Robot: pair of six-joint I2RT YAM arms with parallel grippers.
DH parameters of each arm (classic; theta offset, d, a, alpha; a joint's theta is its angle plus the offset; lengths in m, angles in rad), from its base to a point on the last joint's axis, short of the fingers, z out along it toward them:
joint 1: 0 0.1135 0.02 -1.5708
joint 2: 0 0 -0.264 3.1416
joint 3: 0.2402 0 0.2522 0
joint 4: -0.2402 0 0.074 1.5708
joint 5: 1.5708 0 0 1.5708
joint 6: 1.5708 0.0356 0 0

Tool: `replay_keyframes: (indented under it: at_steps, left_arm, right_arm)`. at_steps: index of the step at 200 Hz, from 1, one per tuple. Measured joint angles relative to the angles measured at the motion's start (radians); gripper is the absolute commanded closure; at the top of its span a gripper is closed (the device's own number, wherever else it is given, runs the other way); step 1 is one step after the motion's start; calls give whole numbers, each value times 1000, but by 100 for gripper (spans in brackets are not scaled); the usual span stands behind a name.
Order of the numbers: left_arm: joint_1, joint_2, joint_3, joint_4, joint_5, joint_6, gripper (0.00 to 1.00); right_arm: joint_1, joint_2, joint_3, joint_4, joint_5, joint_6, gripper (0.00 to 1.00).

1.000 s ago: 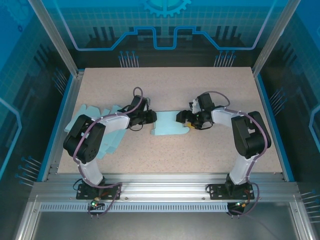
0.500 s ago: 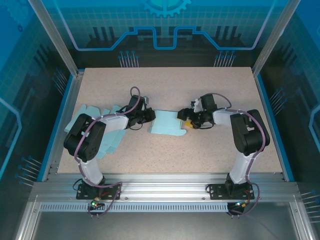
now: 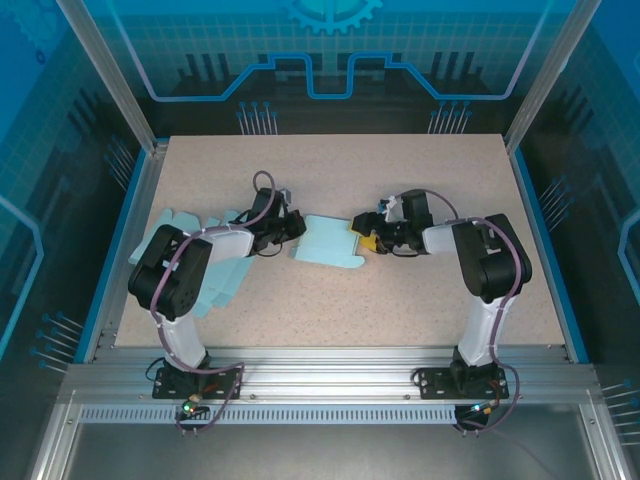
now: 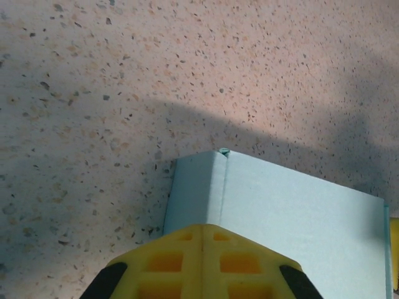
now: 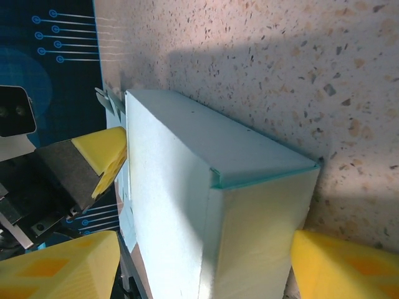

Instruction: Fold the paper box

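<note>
1. Paper box [image 3: 328,243]: pale blue, partly formed, lying slightly skewed at the centre of the table [image 3: 400,300]. The left wrist view shows one creased corner.
2. Handling, as a judgement: light thin card, stiff only along its creases. It should slide easily on the speckled top and dent if squeezed mid-panel, so folded edges and flaps are the places to hold.
3. Left gripper [image 3: 291,229]: at the box's 9 o'clock edge, jaws pressed together, apparently pinching a thin layer of card. The arm reaches low and forward.
4. Right gripper [image 3: 372,238]: at the 3 o'clock end, jaws wide and straddling the box end, not visibly clamped. The forearm is bent inward.
5. Flat blanks [image 3: 190,255]: at the table's 9 o'clock, beneath the left arm.
</note>
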Motion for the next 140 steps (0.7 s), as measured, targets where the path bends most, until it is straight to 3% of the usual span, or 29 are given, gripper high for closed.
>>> replay_keyframes:
  at_steps: [140]
  left_arm:
    - [39,21,-27,99,26,-60,100]
  right_arm:
    - [50,-23,23,-89,80,-69,26]
